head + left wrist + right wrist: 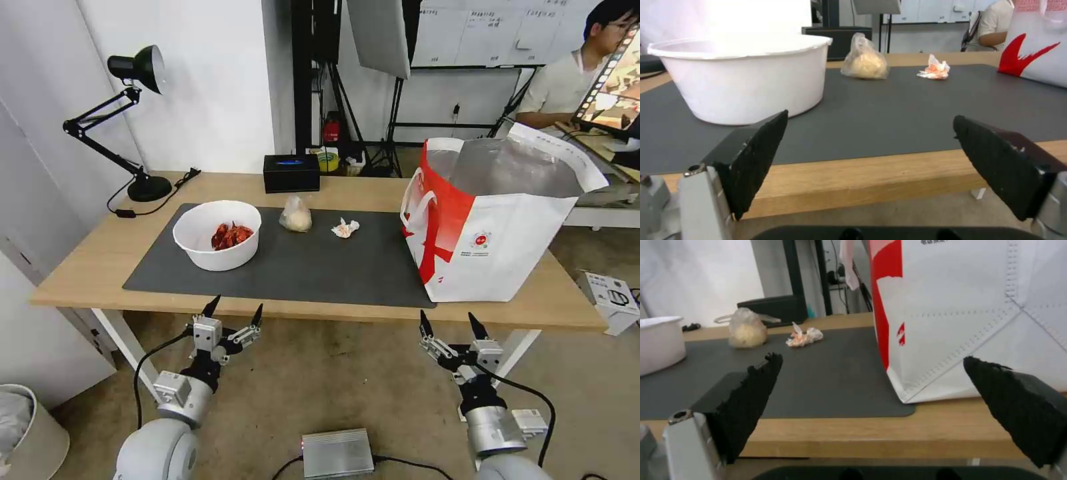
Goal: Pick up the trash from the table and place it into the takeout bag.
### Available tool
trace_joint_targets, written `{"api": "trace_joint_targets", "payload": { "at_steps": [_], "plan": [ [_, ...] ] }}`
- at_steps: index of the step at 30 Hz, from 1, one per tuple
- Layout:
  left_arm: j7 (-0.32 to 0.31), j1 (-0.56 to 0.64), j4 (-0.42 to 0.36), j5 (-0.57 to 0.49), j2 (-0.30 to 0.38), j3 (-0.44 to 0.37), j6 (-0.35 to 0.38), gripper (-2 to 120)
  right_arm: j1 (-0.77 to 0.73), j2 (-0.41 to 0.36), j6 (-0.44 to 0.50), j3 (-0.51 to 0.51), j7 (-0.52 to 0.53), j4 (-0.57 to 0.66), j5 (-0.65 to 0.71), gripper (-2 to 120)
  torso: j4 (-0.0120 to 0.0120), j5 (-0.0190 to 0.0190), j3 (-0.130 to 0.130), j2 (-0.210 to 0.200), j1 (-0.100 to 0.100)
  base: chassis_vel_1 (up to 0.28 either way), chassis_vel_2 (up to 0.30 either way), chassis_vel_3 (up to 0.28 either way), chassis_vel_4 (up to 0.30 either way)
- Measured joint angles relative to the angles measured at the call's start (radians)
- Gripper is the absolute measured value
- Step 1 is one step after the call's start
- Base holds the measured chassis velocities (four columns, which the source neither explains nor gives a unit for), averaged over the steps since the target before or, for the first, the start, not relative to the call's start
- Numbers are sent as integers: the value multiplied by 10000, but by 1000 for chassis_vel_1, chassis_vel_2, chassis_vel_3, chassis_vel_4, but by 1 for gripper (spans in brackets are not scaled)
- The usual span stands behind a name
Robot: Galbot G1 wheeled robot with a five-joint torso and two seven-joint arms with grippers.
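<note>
Both grippers hang below the table's (pixel 313 313) near edge, fingers spread: the left gripper (pixel 233 313) at 7 o'clock, the right gripper (pixel 450 325) at 5. Ahead of the left, the white bowl (pixel 217 235) blocks the mat's (pixel 320 267) 9 o'clock side. The takeout bag (pixel 493 220) walls off 3 o'clock, right before the right gripper. Between them the mat's near half lies open; the knotted bag (pixel 296 215) and tissue (pixel 345 228) sit toward 12, apart.

Right claw (pixel 871 366) gapes before the takeout bag (pixel 960 323) on the table (pixel 862 433).
</note>
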Motion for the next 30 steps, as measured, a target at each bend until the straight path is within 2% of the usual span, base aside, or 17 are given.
{"api": "trace_joint_targets", "payload": {
  "at_steps": [17,24,27,30],
  "plan": [
    [13,121,-31,4,18,-91,-152,100,127,-50,-1,-17,-199,-41,-76,100,0,0,0,0,0,0,0,0,0],
    [165,270,-83,209,-37,-29,-354,100,1119,-580,3,-270,-580,-284,350,100,-1,1,0,0,0,0,0,0,0],
    [184,236,-83,233,-42,71,-359,100,1794,-916,-4,-461,-507,-709,575,100,4,3,0,0,0,0,0,0,0],
    [186,147,-38,238,20,213,-360,100,2350,-1241,-3,-598,-408,-1164,823,100,-3,0,0,0,0,0,0,0,0]
  ]
}}
